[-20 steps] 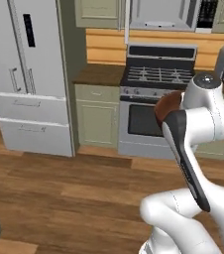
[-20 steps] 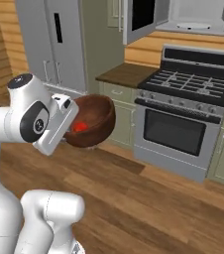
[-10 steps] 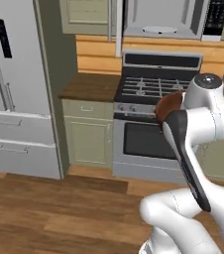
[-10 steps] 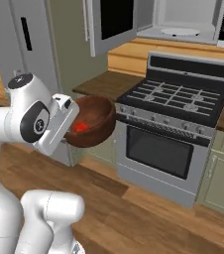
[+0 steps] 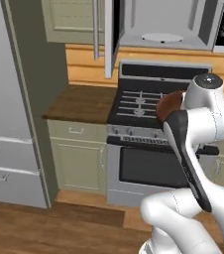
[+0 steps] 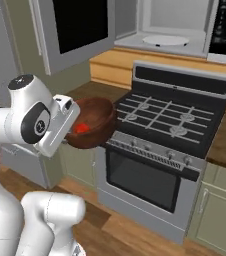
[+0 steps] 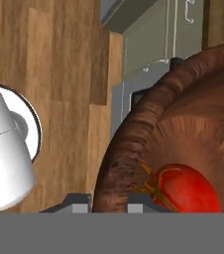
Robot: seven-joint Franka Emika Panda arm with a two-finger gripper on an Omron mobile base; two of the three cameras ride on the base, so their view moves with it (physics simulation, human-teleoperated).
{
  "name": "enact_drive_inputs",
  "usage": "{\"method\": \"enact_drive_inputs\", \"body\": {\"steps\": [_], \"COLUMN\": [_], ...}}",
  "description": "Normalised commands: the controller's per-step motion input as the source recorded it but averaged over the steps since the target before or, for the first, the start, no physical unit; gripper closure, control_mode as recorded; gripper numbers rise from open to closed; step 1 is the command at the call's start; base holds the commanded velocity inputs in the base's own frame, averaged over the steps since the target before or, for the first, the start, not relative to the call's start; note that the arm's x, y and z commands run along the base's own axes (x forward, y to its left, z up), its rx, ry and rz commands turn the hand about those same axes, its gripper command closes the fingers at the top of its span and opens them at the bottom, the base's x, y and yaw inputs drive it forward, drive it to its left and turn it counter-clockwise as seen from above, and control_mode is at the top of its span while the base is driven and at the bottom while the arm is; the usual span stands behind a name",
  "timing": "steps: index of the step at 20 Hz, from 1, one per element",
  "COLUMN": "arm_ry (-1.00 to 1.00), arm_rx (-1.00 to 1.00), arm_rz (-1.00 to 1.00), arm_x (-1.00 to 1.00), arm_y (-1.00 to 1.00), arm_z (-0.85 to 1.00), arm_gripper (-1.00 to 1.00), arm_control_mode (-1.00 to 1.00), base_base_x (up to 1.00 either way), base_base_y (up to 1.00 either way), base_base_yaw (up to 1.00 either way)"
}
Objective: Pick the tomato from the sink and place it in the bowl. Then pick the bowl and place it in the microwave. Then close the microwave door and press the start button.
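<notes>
Tomato [image 7: 186,191] sits inside the bowl [image 6: 92,121], so that part is done. The gripper [image 7: 109,206] is clamped on the bowl's rim, near the stove [image 6: 170,125]. Left to do: bowl into the open microwave [image 6: 167,30], shut door [image 6: 75,27], press start.

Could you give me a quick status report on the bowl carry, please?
Claw shut on bowl rim. Tomato inside bowl. Microwave door open, turntable plate bare.
</notes>
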Motion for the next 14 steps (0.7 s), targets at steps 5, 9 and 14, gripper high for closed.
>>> {"method": "enact_drive_inputs", "body": {"steps": [5, 9, 14], "arm_ry": [0.0, 0.0, 0.0], "arm_rx": [0.0, 0.0, 0.0], "arm_rz": [0.0, 0.0, 0.0], "arm_x": [0.0, 0.0, 0.0], "arm_y": [0.0, 0.0, 0.0], "arm_z": [0.0, 0.0, 0.0], "arm_gripper": [1.0, 1.0, 1.0], "arm_control_mode": [1.0, 1.0, 1.0], "base_base_x": [1.0, 0.81, 0.64], "base_base_y": [-0.34, -0.38, -0.46], "base_base_yaw": [0.06, 0.18, 0.3]}}
